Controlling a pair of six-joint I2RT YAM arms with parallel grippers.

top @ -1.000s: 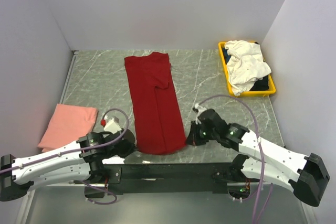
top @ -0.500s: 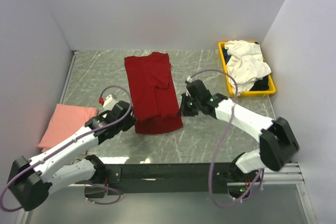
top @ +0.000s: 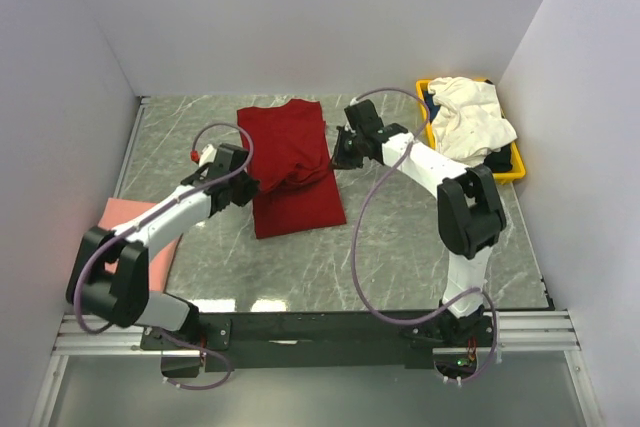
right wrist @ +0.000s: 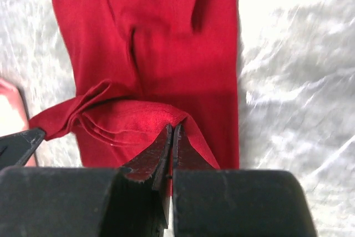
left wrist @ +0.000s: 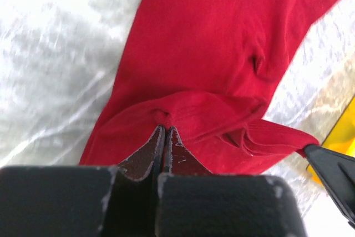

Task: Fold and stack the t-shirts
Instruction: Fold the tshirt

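Note:
The dark red t-shirt (top: 295, 137) lies lengthwise mid-table, and its near hem is lifted and doubled back over the lower half. My left gripper (top: 252, 187) (left wrist: 165, 127) is shut on the hem's left corner. My right gripper (top: 338, 159) (right wrist: 173, 127) is shut on its right corner. Between them the raised cloth (left wrist: 222, 112) (right wrist: 133, 120) sags in folds. The salmon-pink t-shirt (top: 120, 222) lies folded at the left edge, partly under the left arm. The white t-shirt (top: 465, 117) is heaped in the yellow bin.
The yellow bin (top: 505, 176) stands at the far right corner, with dark cloth under the white shirt. White walls close in the left, back and right sides. Both arms reach diagonally across the grey marble table (top: 400, 237).
Both grippers have carried the red shirt's near hem from the table's near edge toward the far end, folding the lower part over. The arms have stretched out with it.

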